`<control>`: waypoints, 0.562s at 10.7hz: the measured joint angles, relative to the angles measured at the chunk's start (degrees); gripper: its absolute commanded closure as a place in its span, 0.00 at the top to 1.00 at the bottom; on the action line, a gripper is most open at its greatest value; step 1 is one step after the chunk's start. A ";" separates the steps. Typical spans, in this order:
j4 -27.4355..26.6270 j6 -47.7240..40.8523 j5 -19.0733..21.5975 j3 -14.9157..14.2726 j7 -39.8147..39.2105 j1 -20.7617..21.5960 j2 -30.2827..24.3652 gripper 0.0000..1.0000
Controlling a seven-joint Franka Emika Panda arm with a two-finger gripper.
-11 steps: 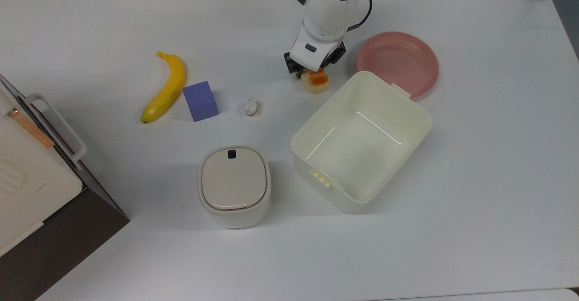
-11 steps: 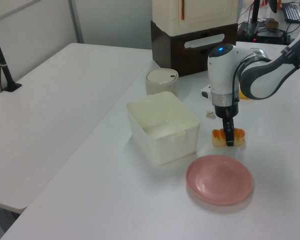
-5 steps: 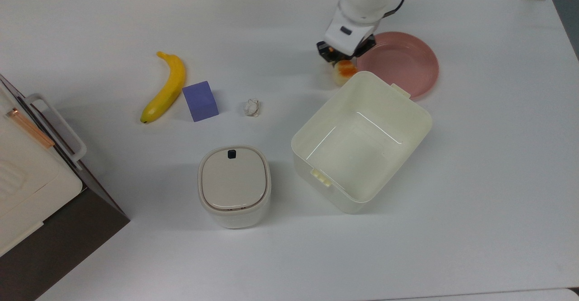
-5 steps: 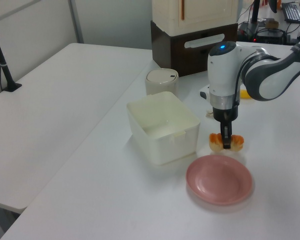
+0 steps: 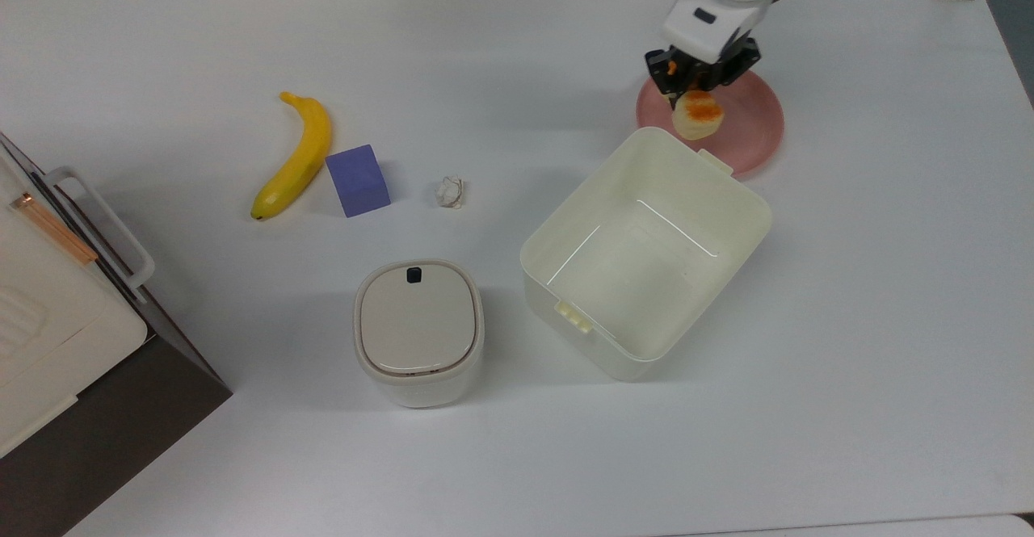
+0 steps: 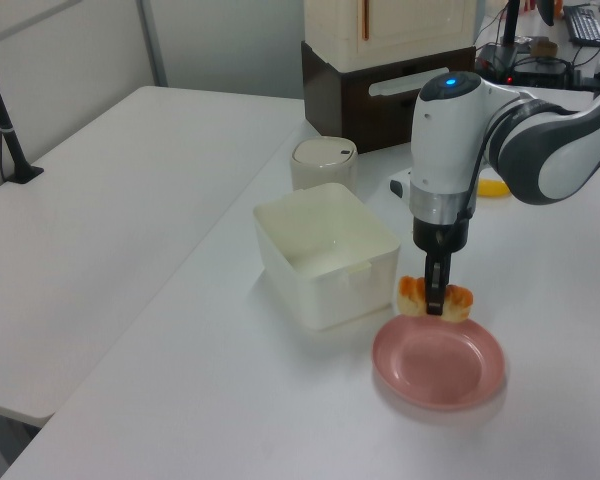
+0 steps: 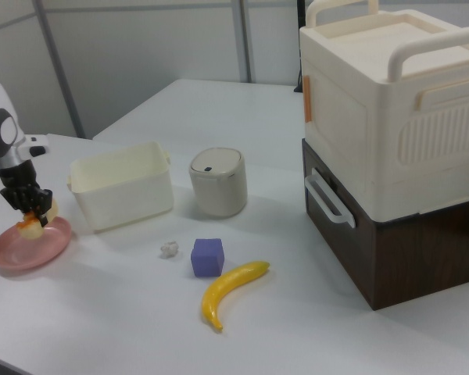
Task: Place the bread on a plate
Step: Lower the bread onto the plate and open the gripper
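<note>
Bread held over plate, upper right of top view.

Gripper [image 5: 689, 93] clamped on bread [image 5: 698, 114], fingers pinching its middle; bread lifted above the far edge of plate [image 5: 751, 129], not resting on it in left view. Tub [image 5: 646, 250] just beside plate, centre-right of top view. Banana [image 5: 297, 155], purple block [image 5: 358, 179] and crumpled scrap [image 5: 449, 190] at left-centre; lidded bin [image 5: 418, 331] lower centre.

Pink plate [image 5: 751, 129], cream bread [image 5: 698, 115] with orange-brown top, yellow banana [image 5: 297, 156], purple cube [image 5: 358, 180]
</note>
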 measured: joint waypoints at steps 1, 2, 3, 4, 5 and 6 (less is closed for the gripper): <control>0.87 0.00 -1.85 1.17 2.63 0.05 1.09 1.00; 1.19 0.00 -3.13 1.73 4.72 0.07 2.27 1.00; 1.41 0.00 -3.73 1.90 5.43 0.07 3.36 1.00; 1.66 0.00 -3.91 1.92 5.55 0.07 4.14 1.00; 1.81 0.00 -3.95 1.93 5.55 0.07 4.38 1.00; 2.03 0.00 -3.96 1.99 5.55 0.07 4.36 1.00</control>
